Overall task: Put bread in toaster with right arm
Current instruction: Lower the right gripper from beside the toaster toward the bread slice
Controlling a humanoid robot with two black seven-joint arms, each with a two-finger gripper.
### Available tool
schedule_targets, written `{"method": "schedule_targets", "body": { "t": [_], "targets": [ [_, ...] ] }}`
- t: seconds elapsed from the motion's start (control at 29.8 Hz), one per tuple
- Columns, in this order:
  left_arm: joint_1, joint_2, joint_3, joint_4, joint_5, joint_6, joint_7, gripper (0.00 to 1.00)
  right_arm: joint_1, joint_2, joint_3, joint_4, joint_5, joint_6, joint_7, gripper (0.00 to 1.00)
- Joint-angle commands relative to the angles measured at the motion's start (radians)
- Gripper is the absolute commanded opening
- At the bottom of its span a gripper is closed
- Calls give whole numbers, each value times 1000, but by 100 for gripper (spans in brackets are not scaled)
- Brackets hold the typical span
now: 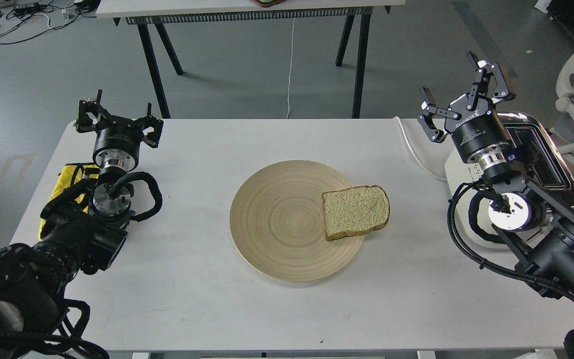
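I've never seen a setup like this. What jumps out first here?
A slice of bread lies on the right edge of a round wooden plate mid-table. Two black arms flank it, the left gripper and right gripper both open. A toaster sits behind the right arm.

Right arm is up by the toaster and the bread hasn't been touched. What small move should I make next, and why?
Probably swing the right gripper left and down toward the bread. Its fingers are open and empty, raised beside the toaster, while the slice lies flat on the plate, overhanging its right rim.
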State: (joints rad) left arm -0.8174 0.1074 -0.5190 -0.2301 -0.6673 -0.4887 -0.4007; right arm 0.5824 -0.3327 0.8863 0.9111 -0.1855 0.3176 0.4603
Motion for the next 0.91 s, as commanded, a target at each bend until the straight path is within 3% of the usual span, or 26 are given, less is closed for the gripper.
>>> {"method": "schedule_targets", "body": {
  "t": [0.0, 0.27, 0.37, 0.5, 0.57, 0.74, 0.87],
  "targets": [
    [0, 0, 1, 0, 0, 0, 0, 100, -1, 0, -1, 6, 0, 0, 1, 100],
    [0, 0, 1, 0, 0, 0, -1, 100, 10, -14, -32, 21, -29, -37, 3, 100],
    [0, 0, 1, 0, 0, 0, -1, 100, 26, -26, -62, 60, -170, -222, 3, 100],
    [0, 0, 1, 0, 0, 0, -1, 100, 33, -40, -131, 104, -515, -565, 0, 100],
    [0, 0, 1, 0, 0, 0, -1, 100, 34, -37, -202, 101, -645, -673, -2, 100],
    [0, 0, 1, 0, 0, 0, -1, 100, 24, -45, -407, 101, -733, -806, -25, 100],
    [0, 0, 1, 0, 0, 0, -1, 100, -10, -83, -524, 103, -727, -806, -26, 100]
  ]
}}
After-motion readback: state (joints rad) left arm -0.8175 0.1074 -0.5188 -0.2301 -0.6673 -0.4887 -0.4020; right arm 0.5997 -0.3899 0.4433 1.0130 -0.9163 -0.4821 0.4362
